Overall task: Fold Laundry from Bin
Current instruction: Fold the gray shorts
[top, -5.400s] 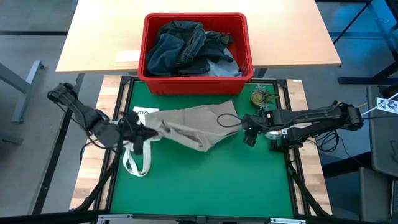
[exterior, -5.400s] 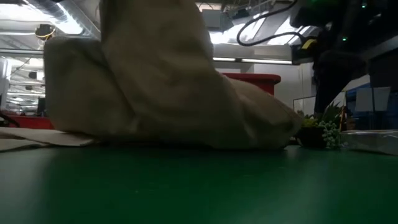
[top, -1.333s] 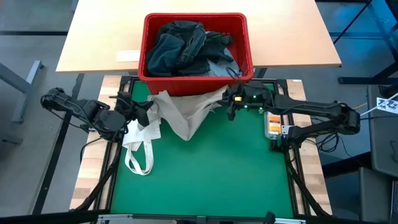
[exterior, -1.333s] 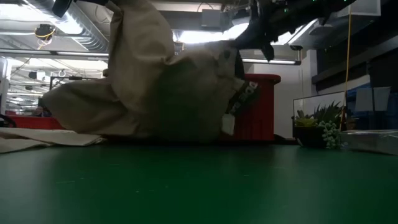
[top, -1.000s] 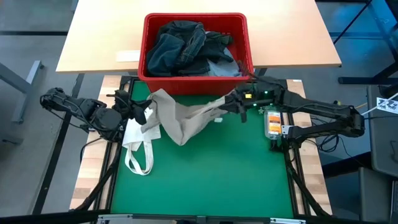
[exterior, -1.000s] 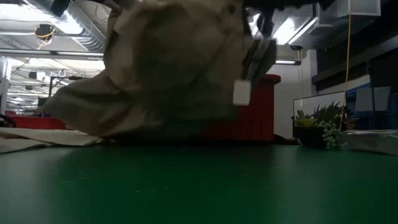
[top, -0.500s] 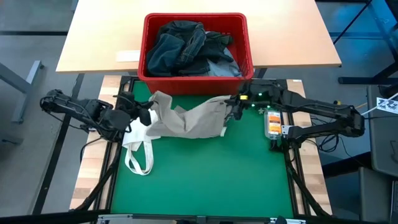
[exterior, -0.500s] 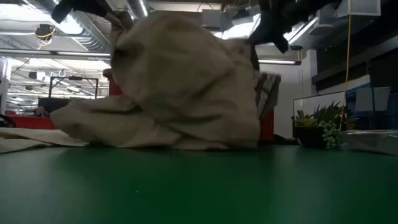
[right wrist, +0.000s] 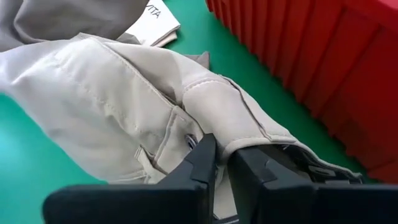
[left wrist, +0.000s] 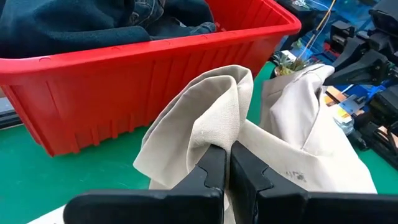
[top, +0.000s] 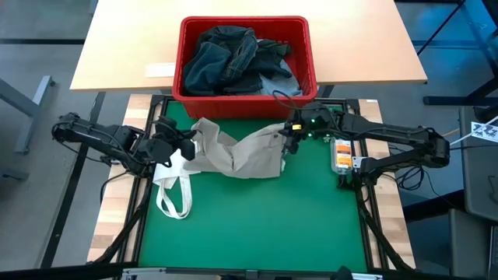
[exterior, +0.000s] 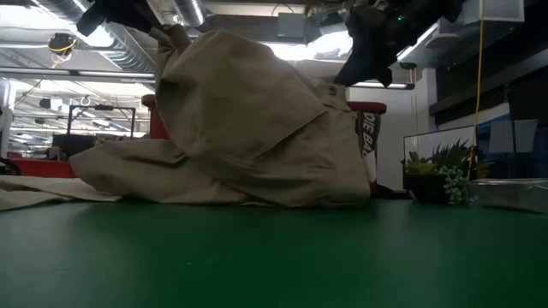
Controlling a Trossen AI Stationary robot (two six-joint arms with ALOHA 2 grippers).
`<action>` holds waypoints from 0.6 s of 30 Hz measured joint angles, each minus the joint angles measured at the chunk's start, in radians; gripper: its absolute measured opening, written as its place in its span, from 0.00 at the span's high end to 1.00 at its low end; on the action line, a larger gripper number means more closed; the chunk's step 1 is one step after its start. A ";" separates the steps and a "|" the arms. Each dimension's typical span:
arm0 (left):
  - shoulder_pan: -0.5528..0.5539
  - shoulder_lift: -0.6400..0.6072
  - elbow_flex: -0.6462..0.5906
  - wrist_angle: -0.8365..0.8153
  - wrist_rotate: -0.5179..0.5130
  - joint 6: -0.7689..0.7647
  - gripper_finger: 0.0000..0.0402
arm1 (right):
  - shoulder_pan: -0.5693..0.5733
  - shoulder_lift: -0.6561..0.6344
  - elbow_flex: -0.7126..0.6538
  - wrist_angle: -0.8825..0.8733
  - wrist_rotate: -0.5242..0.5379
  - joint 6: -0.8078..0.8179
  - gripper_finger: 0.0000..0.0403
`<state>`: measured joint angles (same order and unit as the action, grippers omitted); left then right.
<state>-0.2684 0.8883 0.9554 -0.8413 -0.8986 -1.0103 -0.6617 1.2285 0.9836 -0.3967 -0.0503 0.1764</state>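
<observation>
We find the beige trousers (top: 233,152) bunched up on the desk (top: 249,225), at six o'clock from the bin (top: 245,101). The left pincer (top: 173,143) and right pincer (top: 289,138) each clamp a corner, presumably stretching them flat for folding.

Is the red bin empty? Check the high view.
No, the red bin holds dark denim garments piled inside.

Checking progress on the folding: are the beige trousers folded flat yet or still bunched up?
Bunched, not folded. The beige trousers lie in a rumpled heap on the green mat, one end pinched by the left hand, the other by the right hand.
</observation>
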 joint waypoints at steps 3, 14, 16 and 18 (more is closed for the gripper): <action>0.000 0.000 0.000 0.000 0.000 0.000 1.00 | 0.000 0.000 0.000 -0.001 -0.030 -0.024 0.84; 0.000 0.000 0.000 0.000 0.003 0.000 1.00 | 0.000 -0.001 0.103 -0.222 -0.018 -0.028 0.46; 0.000 0.000 0.000 0.000 0.003 0.000 1.00 | 0.000 -0.003 0.179 -0.377 -0.015 -0.028 0.43; 0.000 0.000 0.000 0.000 0.003 0.000 1.00 | 0.003 -0.003 0.235 -0.511 -0.034 -0.024 0.41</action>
<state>-0.2687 0.8883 0.9554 -0.8413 -0.8952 -1.0103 -0.6585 1.2254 1.2183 -0.9081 -0.0840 0.1521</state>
